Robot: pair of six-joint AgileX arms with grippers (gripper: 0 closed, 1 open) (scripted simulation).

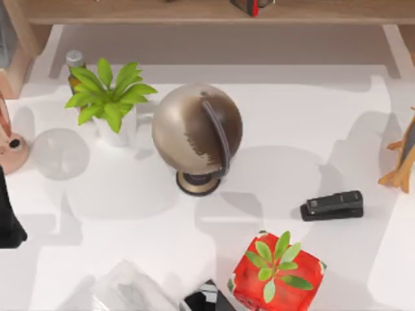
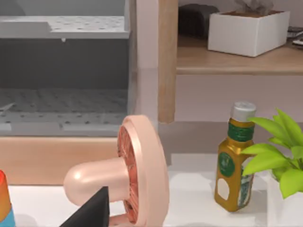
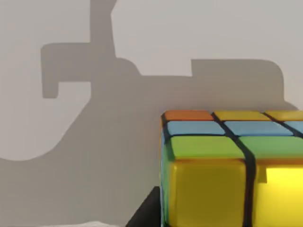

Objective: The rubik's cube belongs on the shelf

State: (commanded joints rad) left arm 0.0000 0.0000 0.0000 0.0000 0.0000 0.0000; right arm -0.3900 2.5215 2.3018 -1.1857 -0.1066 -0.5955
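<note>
Rubik's cube (image 3: 227,175) fills the right wrist view close up, against the pale tabletop; right tool's grip state: cannot tell. Shelf (image 1: 162,11) runs along the far edge of the desk (image 1: 311,136). Globe (image 1: 196,133) sits mid-desk, red patterned box (image 1: 277,275) near. Left arm parked at left edge, tool state: cannot tell.

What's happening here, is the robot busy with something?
The job is to get the cube onto the shelf. The right gripper is up against the cube, over the pale tabletop; whether it is gripping the cube can't be told. The left arm sits parked at the table's left edge. A globe, a plant and a stapler stand on the table.
</note>
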